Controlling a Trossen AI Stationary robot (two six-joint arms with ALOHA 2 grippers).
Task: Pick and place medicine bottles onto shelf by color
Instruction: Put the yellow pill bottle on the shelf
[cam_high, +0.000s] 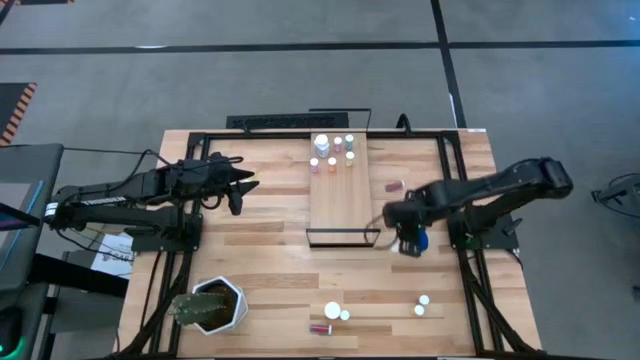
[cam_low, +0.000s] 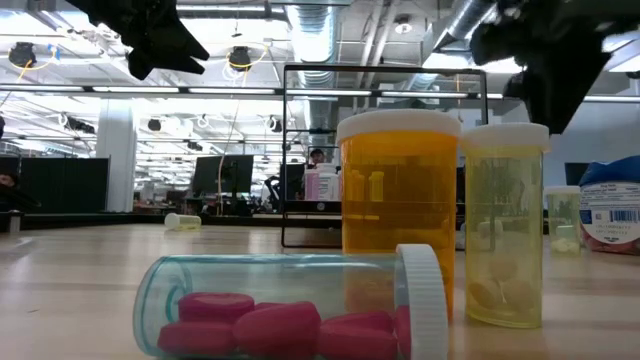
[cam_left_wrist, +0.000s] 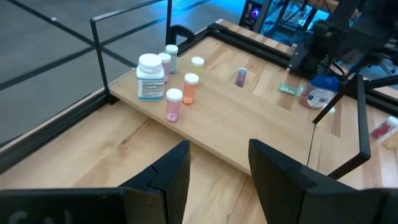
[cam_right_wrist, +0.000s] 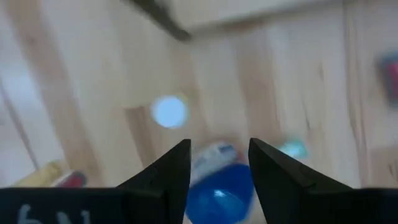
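The shelf (cam_high: 340, 200) is a long light-wood board in the middle of the table, with a thin dark frame at its near end. Several small medicine bottles (cam_high: 332, 150) stand at its far end, among them a white one (cam_left_wrist: 150, 76). A wider blue bottle (cam_high: 421, 240) with a white label rests on the table, right of the shelf's near end. My right gripper (cam_high: 408, 243) hangs over it, open and pointing down; in the right wrist view the blue bottle (cam_right_wrist: 217, 193) shows beyond the fingers. My left gripper (cam_high: 243, 187) waits open left of the shelf.
Loose bottles lie near the table's front edge (cam_high: 335, 313) and at the front right (cam_high: 422, 305). A pink one (cam_high: 393, 185) lies right of the shelf. A white plant pot (cam_high: 215, 305) stands front left. Black rails (cam_high: 450, 160) frame the table.
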